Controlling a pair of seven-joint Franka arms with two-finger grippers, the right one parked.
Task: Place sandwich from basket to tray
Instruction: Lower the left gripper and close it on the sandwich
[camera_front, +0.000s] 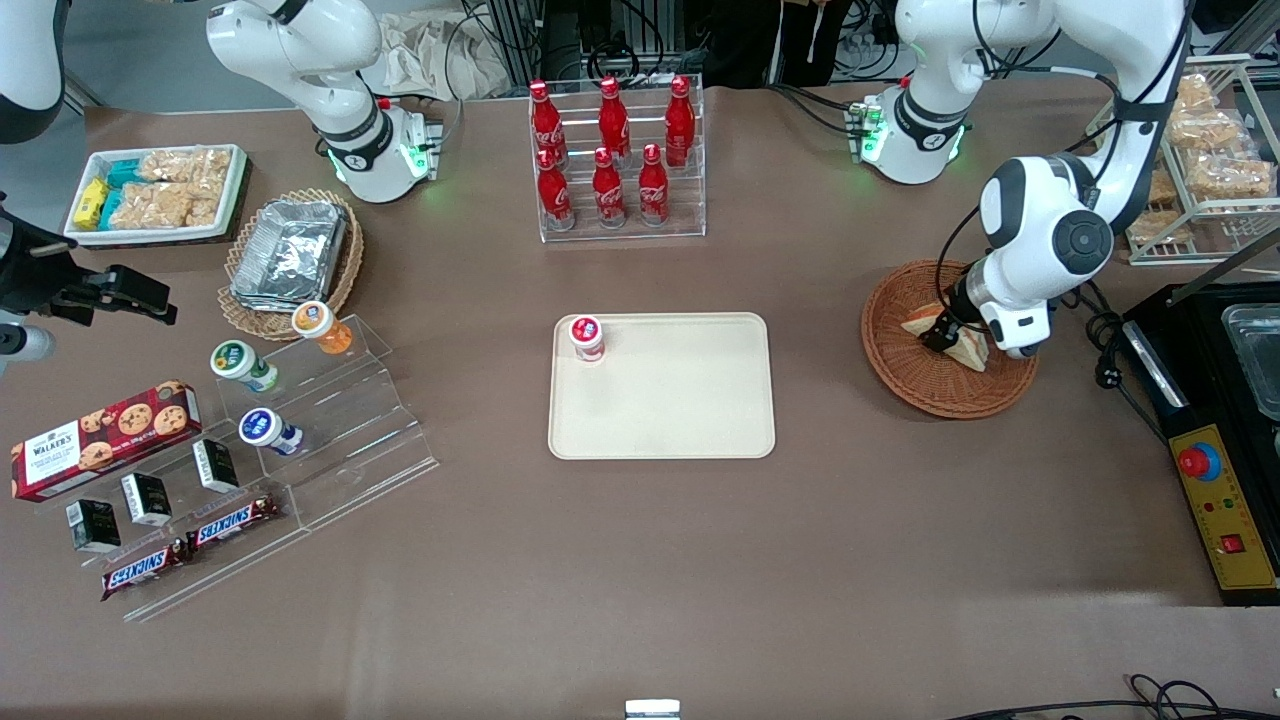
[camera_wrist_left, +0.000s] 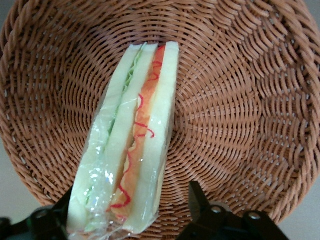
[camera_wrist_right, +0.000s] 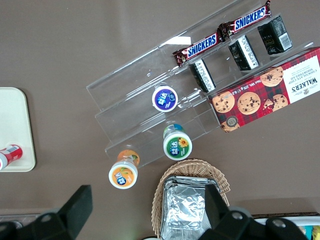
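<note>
The sandwich (camera_wrist_left: 137, 135), a wedge of white bread with orange and green filling in clear wrap, lies on its edge in the reddish-brown wicker basket (camera_wrist_left: 240, 100). In the front view the basket (camera_front: 905, 375) sits toward the working arm's end of the table, with the sandwich (camera_front: 968, 350) partly hidden by the arm. My gripper (camera_wrist_left: 129, 206) is above the basket and open, its fingers (camera_wrist_left: 197, 200) straddling the sandwich's wide end; one finger stands clearly apart from the bread. The cream tray (camera_front: 680, 420) lies flat at the table's middle.
A small red-capped bottle (camera_front: 586, 338) stands on the tray's corner. A clear rack of red cola bottles (camera_front: 615, 160) is farther from the front camera. A black control box (camera_front: 1215, 500) lies beside the basket. Snack shelves (camera_front: 250, 450) and a foil container (camera_front: 290, 250) are toward the parked arm's end.
</note>
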